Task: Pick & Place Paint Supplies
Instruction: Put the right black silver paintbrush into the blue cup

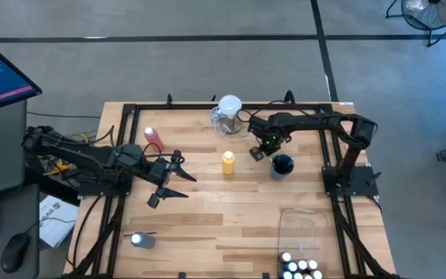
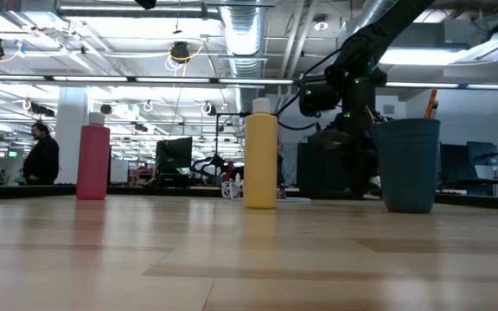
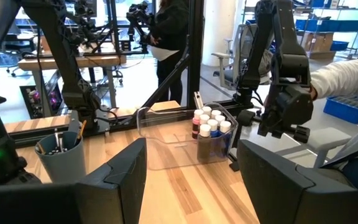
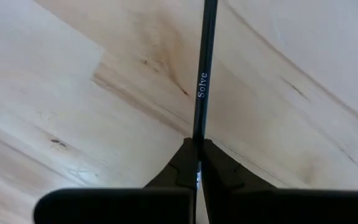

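Note:
A thin dark paintbrush [image 4: 202, 74] printed "Solve" runs away from my right gripper [image 4: 197, 146], which is shut on it. That gripper [image 1: 259, 153] points down between the yellow squeeze bottle [image 1: 228, 163] and the dark blue cup [image 1: 283, 165]. The pink-red bottle [image 1: 153, 138] stands upright at the far left. White-capped paint bottles [image 1: 300, 267] stand in a clear bin [image 1: 300, 225] at the near right. My left gripper [image 1: 169, 180] hovers open and level at mid-left, with nothing between its fingers [image 3: 123, 180]. My right gripper pinches the paintbrush's handle [image 4: 199, 134] between its two fingertips, coming from above and pointing down. The handle runs straight out from the fingertips over the wood. Whether the brush lies on the table or is lifted, I cannot tell.
A lamp with a white round top [image 1: 229, 112] stands at the far edge. The cup [image 3: 61, 155] holds brushes. A small bottle [image 1: 142, 240] stands near the near left edge. Black frame rails [image 1: 122, 139] border the table. A person's sleeve [image 3: 344, 68] shows beyond it.

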`<state>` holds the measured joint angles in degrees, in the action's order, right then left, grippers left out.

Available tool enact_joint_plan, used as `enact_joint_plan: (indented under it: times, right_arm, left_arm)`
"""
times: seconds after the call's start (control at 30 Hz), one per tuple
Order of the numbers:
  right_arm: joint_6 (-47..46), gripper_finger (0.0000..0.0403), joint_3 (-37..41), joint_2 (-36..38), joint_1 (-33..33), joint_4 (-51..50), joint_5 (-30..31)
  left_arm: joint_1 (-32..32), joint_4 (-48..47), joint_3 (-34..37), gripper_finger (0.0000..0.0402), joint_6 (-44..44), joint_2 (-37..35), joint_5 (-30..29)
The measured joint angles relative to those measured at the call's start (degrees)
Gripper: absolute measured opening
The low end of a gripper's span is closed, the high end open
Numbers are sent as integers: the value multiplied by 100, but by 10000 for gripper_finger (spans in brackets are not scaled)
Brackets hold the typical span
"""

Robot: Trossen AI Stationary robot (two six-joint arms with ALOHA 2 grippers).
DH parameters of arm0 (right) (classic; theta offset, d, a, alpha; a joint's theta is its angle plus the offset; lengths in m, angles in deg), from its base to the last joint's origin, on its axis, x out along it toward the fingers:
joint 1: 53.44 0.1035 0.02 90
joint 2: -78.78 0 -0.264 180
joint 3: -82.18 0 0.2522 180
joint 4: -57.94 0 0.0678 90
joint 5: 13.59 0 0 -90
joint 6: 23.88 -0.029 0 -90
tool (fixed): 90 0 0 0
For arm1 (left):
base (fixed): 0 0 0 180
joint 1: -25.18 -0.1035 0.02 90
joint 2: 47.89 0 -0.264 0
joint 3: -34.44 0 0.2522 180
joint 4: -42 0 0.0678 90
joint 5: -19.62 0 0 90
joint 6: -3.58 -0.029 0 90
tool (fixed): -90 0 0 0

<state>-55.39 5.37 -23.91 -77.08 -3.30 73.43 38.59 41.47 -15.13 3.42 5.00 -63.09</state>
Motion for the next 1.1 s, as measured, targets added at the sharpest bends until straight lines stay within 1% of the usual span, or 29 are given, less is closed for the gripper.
enact_joint_plan:
  times: [0.37,0.8,0.97,1.1]
  right_arm:
    - [-56,0,-2,386,1,3,-1]
    - [-110,0,-2,408,76,33,-22]
    - [-155,0,-12,408,74,214,-178]
    - [-148,0,-241,408,76,215,-211]
  left_arm:
    - [0,-35,0,209,0,0,-26]
    - [0,-37,0,209,-2,0,-26]
    - [0,-37,0,209,-2,0,-89]
    - [0,-36,0,209,-2,0,-99]
